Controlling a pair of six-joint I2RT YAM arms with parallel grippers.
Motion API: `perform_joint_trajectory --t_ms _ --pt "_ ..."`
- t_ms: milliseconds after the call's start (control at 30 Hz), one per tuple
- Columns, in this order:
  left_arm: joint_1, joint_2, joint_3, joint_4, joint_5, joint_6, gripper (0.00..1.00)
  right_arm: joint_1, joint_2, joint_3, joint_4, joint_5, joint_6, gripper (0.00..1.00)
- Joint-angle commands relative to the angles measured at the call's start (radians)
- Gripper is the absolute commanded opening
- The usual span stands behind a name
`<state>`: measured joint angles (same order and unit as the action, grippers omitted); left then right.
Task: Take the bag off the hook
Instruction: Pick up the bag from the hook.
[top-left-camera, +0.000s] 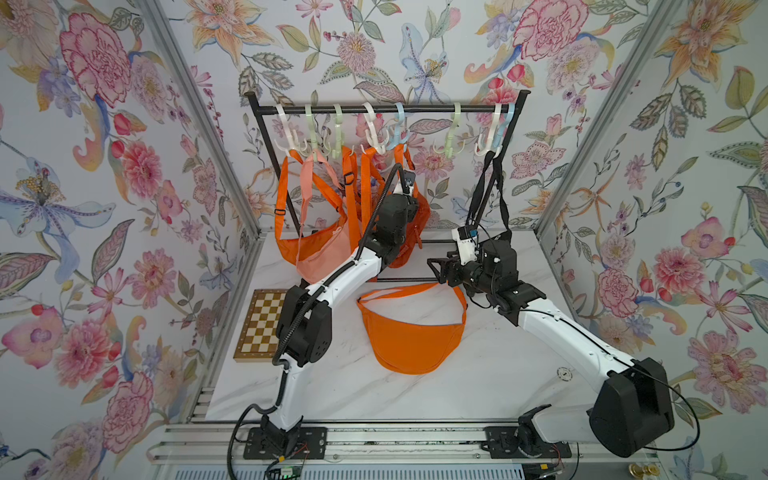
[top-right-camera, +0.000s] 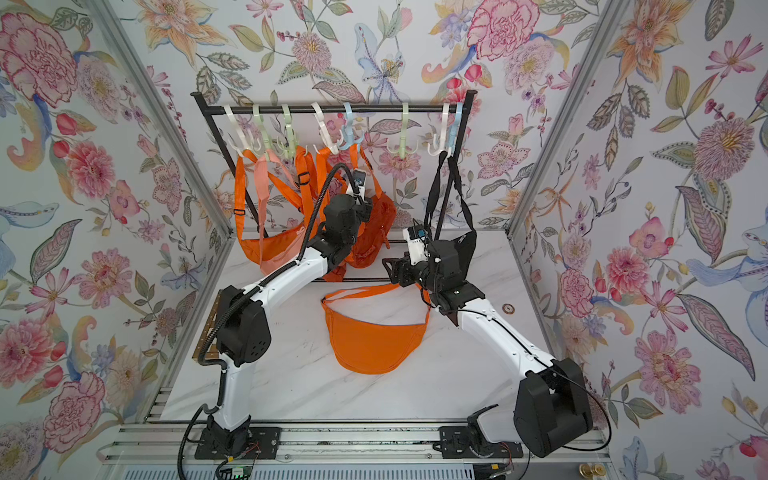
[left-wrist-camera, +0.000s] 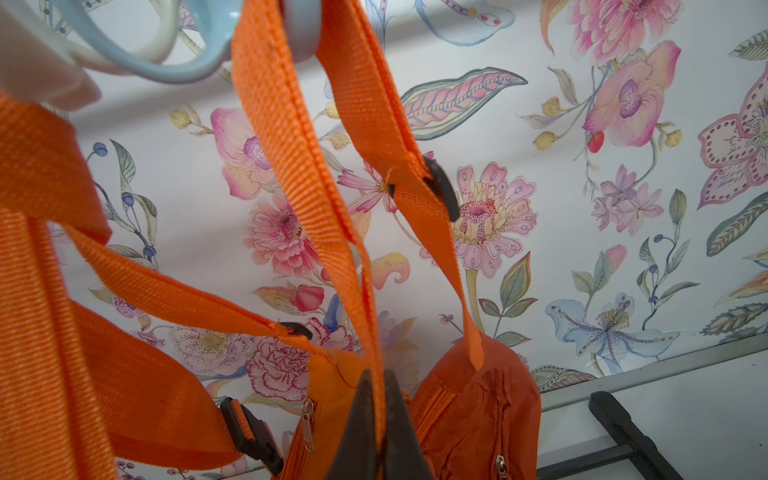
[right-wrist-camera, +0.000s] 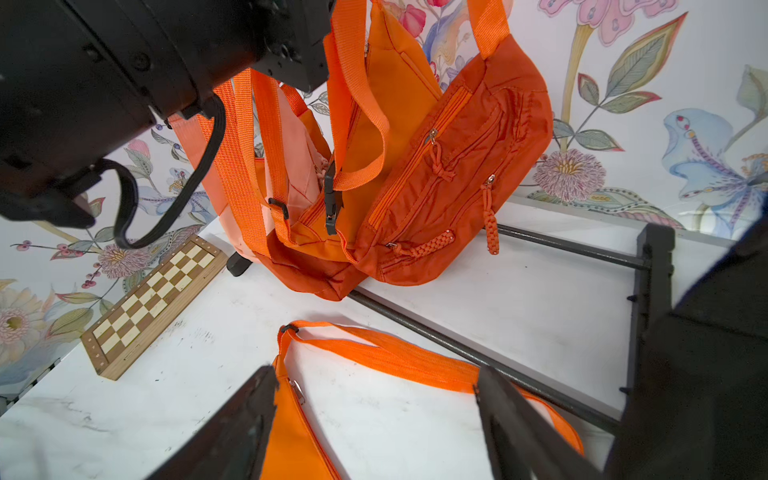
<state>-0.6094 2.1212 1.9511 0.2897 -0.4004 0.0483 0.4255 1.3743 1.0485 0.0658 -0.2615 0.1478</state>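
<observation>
A black rack (top-left-camera: 432, 109) carries several plastic hooks with bags on them. From a light blue hook (top-left-camera: 400, 133) (left-wrist-camera: 199, 62) an orange strap (left-wrist-camera: 299, 166) runs down to a dark orange bag (left-wrist-camera: 478, 407) (right-wrist-camera: 457, 166). My left gripper (left-wrist-camera: 376, 374) is shut on that strap a little above the bag, with the webbing pinched between its fingers. My right gripper (right-wrist-camera: 376, 374) (top-left-camera: 434, 266) stands open and holds nothing. It hovers well above another orange bag (top-left-camera: 411, 332) (top-right-camera: 374, 336) that lies flat on the white table.
More orange bags and a pink bag (top-left-camera: 320, 253) hang crowded left of the held strap. A black bag (top-right-camera: 465, 245) hangs at the rack's right end, behind my right arm. The rack's base bar (right-wrist-camera: 457, 345) crosses the table. A chessboard (top-left-camera: 259, 324) lies at the left edge.
</observation>
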Motion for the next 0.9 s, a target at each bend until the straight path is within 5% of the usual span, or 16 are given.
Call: perform_joint_trajectory --t_ms 0,300,467,867 --pt "0.011 -0.067 -0.049 0.001 0.007 0.037 0.0 -0.008 0.033 0.033 0.039 -0.021 -0.066 0.79" --pt "0.052 -0.2 -0.156 -0.025 0.163 0.028 0.0 -0.031 0.248 0.268 0.104 -0.107 -0.172 0.74" --pt "0.09 -0.203 -0.125 -0.073 0.249 -0.013 0.0 -0.053 0.386 0.392 0.173 -0.147 -0.166 0.63" --pt "0.112 -0.174 -0.028 -0.155 0.356 -0.045 0.0 -0.05 0.651 0.691 0.262 -0.101 -0.178 0.7"
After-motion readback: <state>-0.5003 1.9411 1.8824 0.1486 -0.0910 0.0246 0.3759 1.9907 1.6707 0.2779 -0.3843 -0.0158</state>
